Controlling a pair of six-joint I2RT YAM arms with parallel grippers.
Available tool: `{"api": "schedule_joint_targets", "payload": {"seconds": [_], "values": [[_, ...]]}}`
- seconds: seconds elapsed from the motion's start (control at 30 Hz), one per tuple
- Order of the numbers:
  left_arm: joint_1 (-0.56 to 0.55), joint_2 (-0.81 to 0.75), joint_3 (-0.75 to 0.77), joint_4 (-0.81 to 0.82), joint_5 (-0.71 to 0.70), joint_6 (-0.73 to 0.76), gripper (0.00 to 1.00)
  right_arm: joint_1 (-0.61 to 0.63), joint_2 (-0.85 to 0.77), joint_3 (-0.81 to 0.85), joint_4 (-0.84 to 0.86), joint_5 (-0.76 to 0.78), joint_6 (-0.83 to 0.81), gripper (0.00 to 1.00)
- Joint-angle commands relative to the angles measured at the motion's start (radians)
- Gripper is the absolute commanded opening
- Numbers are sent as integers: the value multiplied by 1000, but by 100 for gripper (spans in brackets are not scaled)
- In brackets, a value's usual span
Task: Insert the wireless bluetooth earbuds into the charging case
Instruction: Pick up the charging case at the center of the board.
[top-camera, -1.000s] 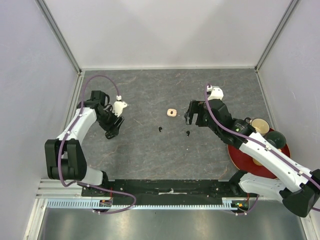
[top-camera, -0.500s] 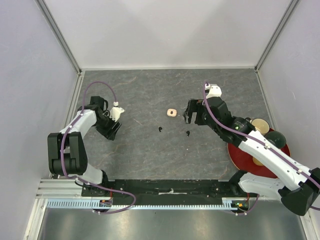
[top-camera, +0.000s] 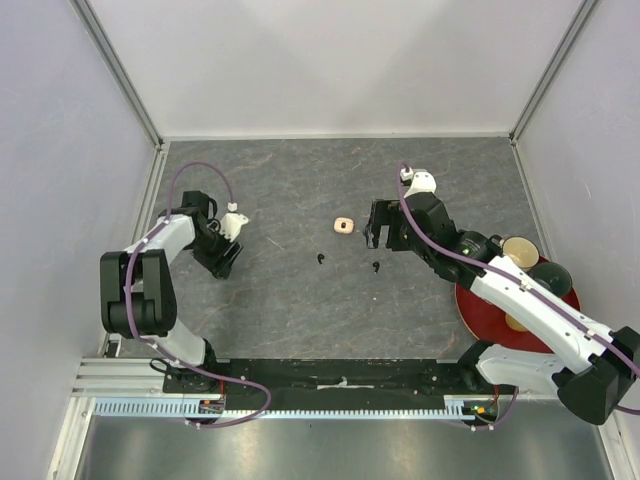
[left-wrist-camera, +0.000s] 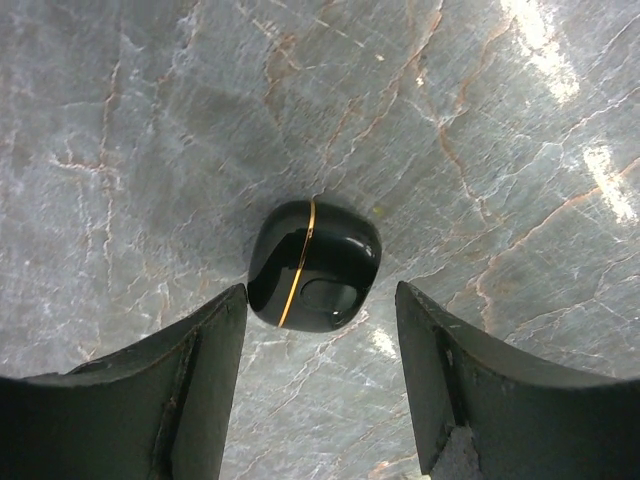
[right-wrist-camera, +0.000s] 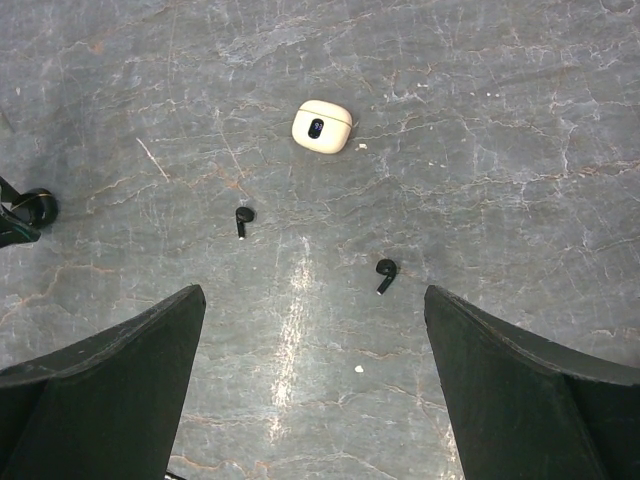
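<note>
Currently the left gripper (left-wrist-camera: 320, 330) stands with jaws apart astride the black charging case (left-wrist-camera: 313, 265), which lies lid-shut on the table (right-wrist-camera: 500, 150), one finger just beside the shell and the other farther off. Likely risk: an off-centre close nudges or spins the glossy, rounded case out of the pinch. The right gripper (right-wrist-camera: 315, 300) hangs wide open above the two black earbuds (right-wrist-camera: 243, 220) (right-wrist-camera: 384, 273), loose near the cream case (right-wrist-camera: 322, 126). Versus a second ago, the left elbow has folded back, its jaws are slightly wider, and the right gripper has barely moved.
</note>
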Motion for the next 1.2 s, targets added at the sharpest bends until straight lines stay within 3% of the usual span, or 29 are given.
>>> {"api": "schedule_joint_targets", "payload": {"seconds": [0.0,0.47,0.57,0.6,0.7,0.73,0.87,0.97,1.17], "values": [[5,23,44,17,67,55,68,-6,14,44,7,-3,-11,98],[4,106,70,-20,122,37,56,-13,28,53,12,-9,-17,98],[2,118,84,-35,148,21,45,-14,23,50,10,-8,-19,98],[4,126,89,-40,159,20,30,-14,21,50,10,-8,-19,98],[2,131,109,-51,191,6,4,-16,11,45,10,-1,-19,98],[-1,131,121,-52,204,0,2,-16,9,44,9,2,-17,98],[-44,112,143,-66,266,-34,2,-20,0,35,9,15,-14,98],[-160,60,176,-71,222,-98,2,-25,-3,30,9,32,4,98],[-369,-94,206,55,296,-189,2,-60,11,25,7,-72,75,98]]}}
